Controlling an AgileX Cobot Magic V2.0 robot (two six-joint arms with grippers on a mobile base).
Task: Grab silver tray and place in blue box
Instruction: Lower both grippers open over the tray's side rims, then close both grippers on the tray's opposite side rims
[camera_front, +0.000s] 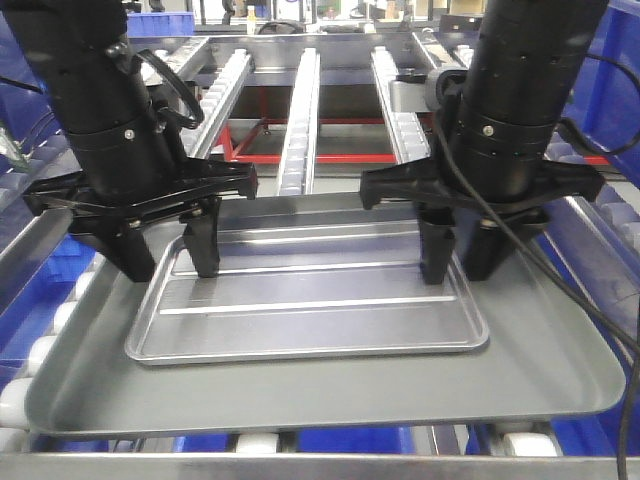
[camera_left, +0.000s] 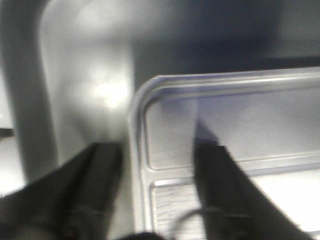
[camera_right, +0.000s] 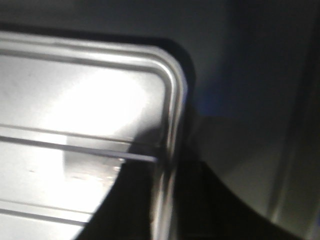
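My left gripper (camera_front: 170, 270) stood wide, its two black fingers (camera_left: 220, 185) set either side of the left short rim of the shallow, shiny silver metal tray with raised ribs (camera_front: 310, 310). The left wrist view showed a clear gap between the inner finger and the rim, so nothing was clamped there. My right gripper (camera_front: 462, 272) straddled the opposite short rim at a narrower gap. The right wrist picture was blurred and dark around the fingers, so I could not tell whether that one was gripping the metal or merely sitting close to it.

The silver tray lay flat inside the larger, dull grey smooth tray (camera_front: 330, 395), toward its far side. That grey tray rested on the white-roller conveyor (camera_front: 298, 130).

As I judged it, the approach was done and the grasp was the step in hand: both grippers were lined up on the rims, but the tray was not lifted. Closing both sides, raising the tray level, carrying it over and setting it in the blue box were all left to do. I could not pick out that deep blue crate in any view; only bits of blue plastic (camera_front: 45, 265) showed at the edges.
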